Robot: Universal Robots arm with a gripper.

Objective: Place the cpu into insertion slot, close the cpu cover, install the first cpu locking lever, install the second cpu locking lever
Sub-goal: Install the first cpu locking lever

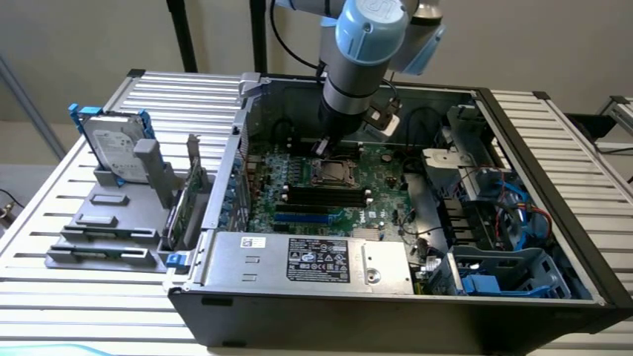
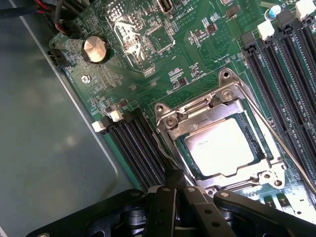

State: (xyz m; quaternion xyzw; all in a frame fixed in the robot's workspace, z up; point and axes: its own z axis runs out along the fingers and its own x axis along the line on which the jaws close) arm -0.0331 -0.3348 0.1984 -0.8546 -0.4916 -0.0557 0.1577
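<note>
1. Pressing its fingers [image 2: 163, 212] together, the gripper [image 2: 174, 183] meets a locking lever [image 2: 162, 148] beside the insertion slot [image 2: 266, 177].
2. The cpu [image 2: 222, 148] lies seated, the cpu cover [image 2: 197, 114] down around it.
3. Lever installation looks underway; it likely calls for steady downward pressure to latch.

**Mostly metal & matt plastic**

cpu [image 2: 222, 147]: pale metal face, smooth, satin. cpu cover [image 2: 197, 112]: bare silver metal, shiny. Motherboard [image 2: 192, 74]: green, semi-gloss. Memory slots [image 2: 140, 143]: black matt plastic. Pincer [image 2: 174, 183]: matt black. Tabletop [image 1: 40, 297]: ribbed pale metal.
</note>
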